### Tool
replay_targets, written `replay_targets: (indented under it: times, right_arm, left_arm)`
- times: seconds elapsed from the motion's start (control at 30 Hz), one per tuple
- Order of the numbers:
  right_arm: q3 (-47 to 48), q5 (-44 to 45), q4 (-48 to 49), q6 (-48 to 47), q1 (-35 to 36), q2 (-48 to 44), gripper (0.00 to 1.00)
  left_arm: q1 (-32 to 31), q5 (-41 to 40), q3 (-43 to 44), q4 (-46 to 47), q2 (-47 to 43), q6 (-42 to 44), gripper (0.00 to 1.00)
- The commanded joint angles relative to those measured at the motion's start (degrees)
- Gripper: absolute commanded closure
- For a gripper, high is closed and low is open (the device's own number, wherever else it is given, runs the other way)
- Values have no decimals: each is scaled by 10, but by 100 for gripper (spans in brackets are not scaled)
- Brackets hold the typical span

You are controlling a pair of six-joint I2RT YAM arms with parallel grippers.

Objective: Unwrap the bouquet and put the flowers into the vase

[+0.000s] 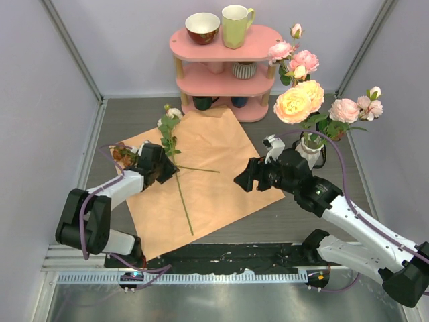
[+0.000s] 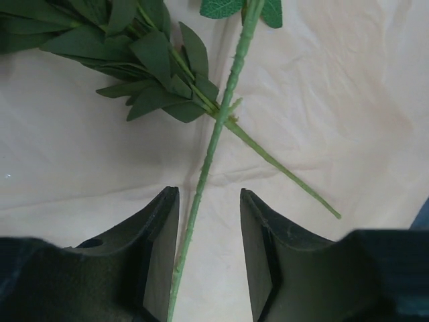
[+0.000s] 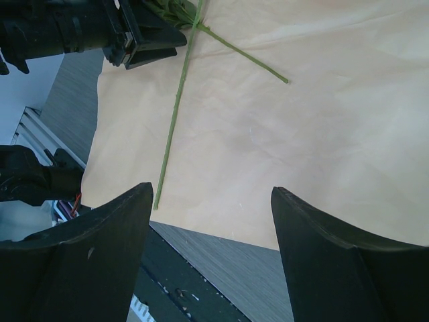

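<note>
Step in hand: picking the next stem. The left gripper [image 2: 209,198] is half open, straddling the long rose stem [image 2: 228,94] on the spread paper [image 1: 221,181], nothing clamped yet. Centre the stem, which lies nearer one finger; close below the leaves, clear of the crossing second stem [image 2: 281,171]. The right gripper [image 3: 211,193] is wide, empty, over the paper's right edge. The vase [image 1: 310,151] stands far right on the worktop, holding flowers [image 1: 298,104]. No readable writing

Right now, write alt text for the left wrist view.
The left gripper hangs open over wrapping paper, its fingers either side of a long green stem. A thinner leafy stem crosses it above.
</note>
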Motion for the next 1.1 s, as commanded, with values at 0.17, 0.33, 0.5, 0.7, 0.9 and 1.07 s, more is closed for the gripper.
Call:
replay_targets:
  times: [0.17, 0.33, 0.5, 0.7, 0.9, 1.07]
  right_arm:
    - [5, 6, 18, -3, 4, 0, 23]
    - [4, 4, 19, -2, 4, 0, 23]
    - [1, 4, 18, -2, 4, 1, 23]
    - [3, 7, 13, -3, 4, -3, 23]
    - [3, 10, 11, -4, 4, 0, 23]
    - [6, 5, 17, 0, 4, 7, 23]
  left_arm:
    - [-15, -46, 42, 4, 63, 29, 69]
    - [-35, -87, 61, -8, 84, 34, 79]
    - [-50, -103, 91, -35, 112, 41, 85]
    - [-52, -130, 83, -52, 64, 38, 100]
    - [-52, -142, 42, -48, -71, 36, 100]
    - [-52, -133, 12, -29, -181, 39, 100]
